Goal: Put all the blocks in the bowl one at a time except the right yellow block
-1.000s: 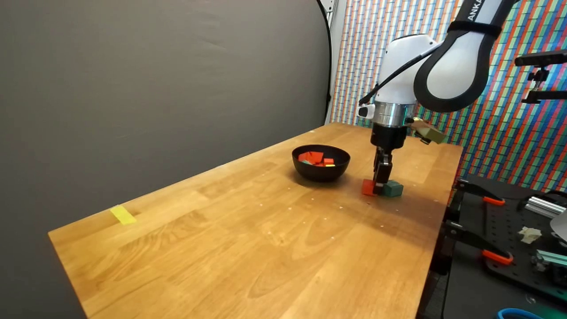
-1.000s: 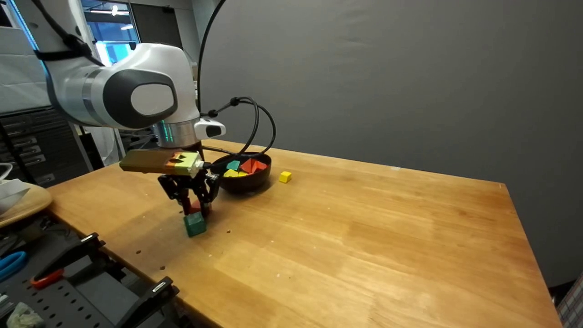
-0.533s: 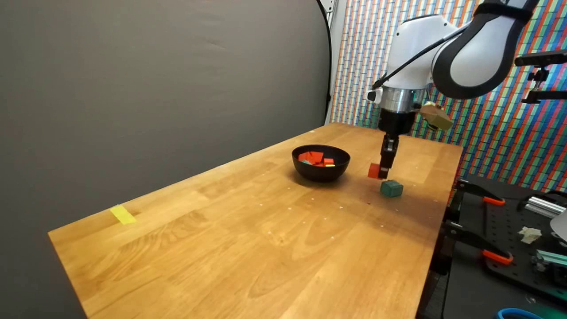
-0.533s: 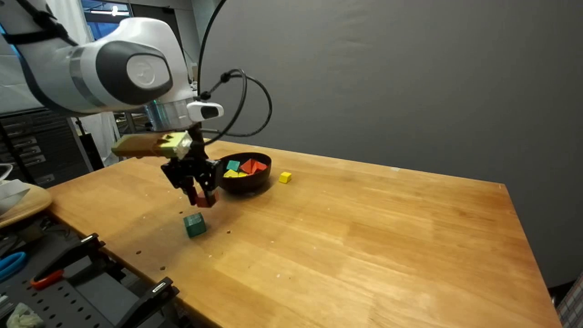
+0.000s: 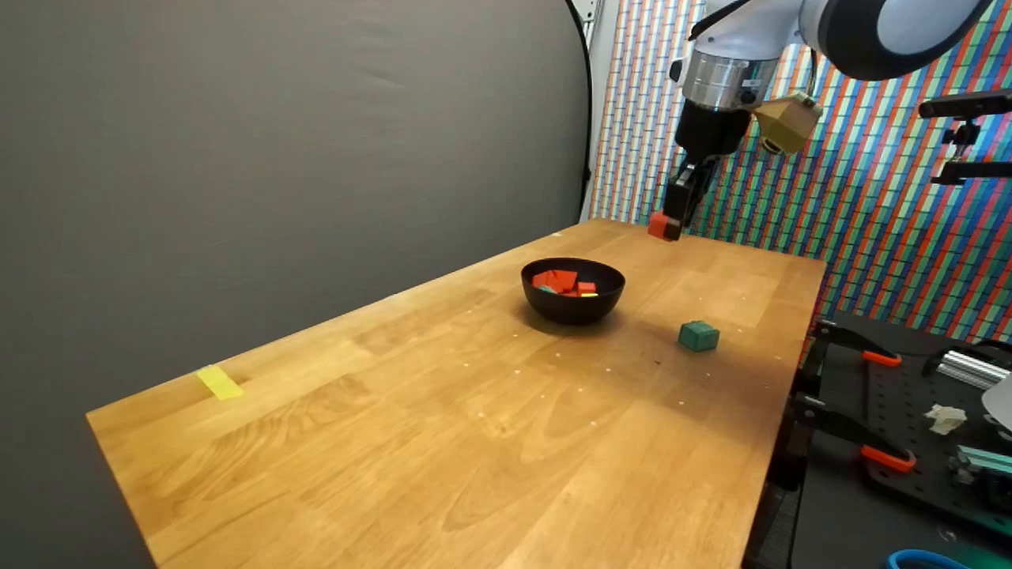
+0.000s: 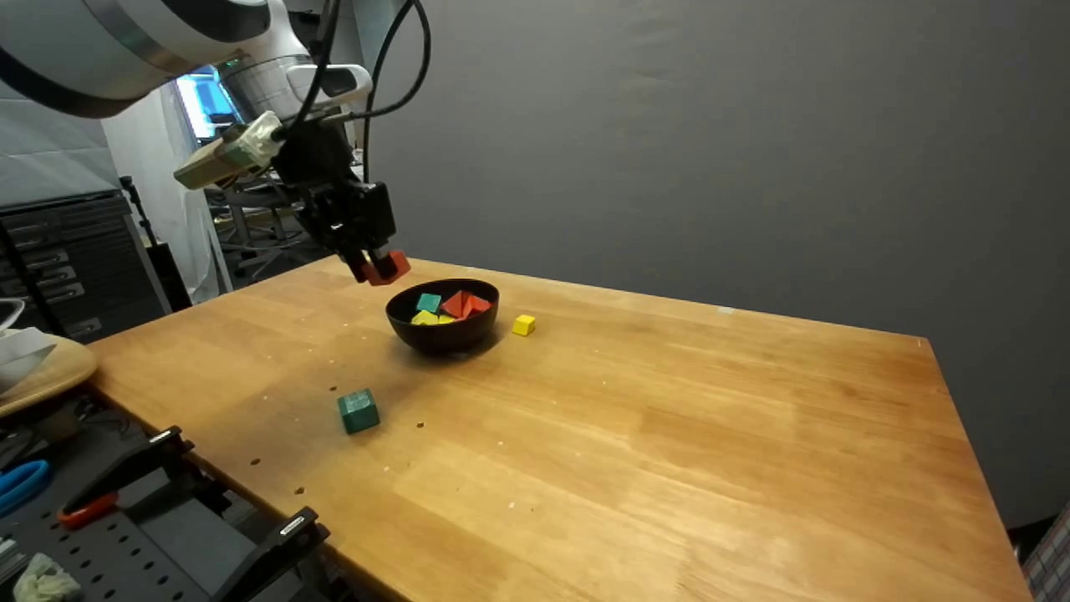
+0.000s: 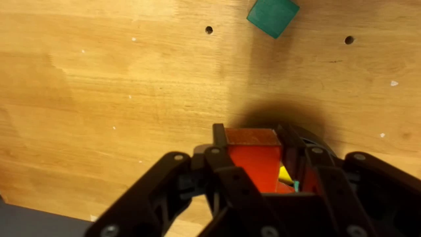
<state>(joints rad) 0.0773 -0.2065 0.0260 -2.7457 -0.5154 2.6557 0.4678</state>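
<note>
Blocks (image 6: 465,306) in red, yellow and green are piled up in the bowl (image 6: 443,341), overlapping too much for me to give a solid count. One more, a red block (image 7: 255,164), is up in the air: the gripper (image 6: 373,269) has it pinched, fingers (image 7: 219,135) snug on two sides of it. Both exterior views put it higher than the bowl and off to one side, and the gripper's tilted too. Wrist view is kinda crowded, with the red block and gripper covering most of the bowl. There's a yellow block (image 6: 523,325) on the table (image 6: 710,502), just beside the bowl with a little gap, and a green block (image 5: 699,336) also on the table, farther from the bowl than the yellow one. Some yellow tape (image 5: 220,382) lies well apart from the bowl. Grey backdrop (image 5: 316,158) stands behind the bowl, and a couple of black clamps (image 5: 850,430) are by the table edge on the opposite side of the bowl from it.
</note>
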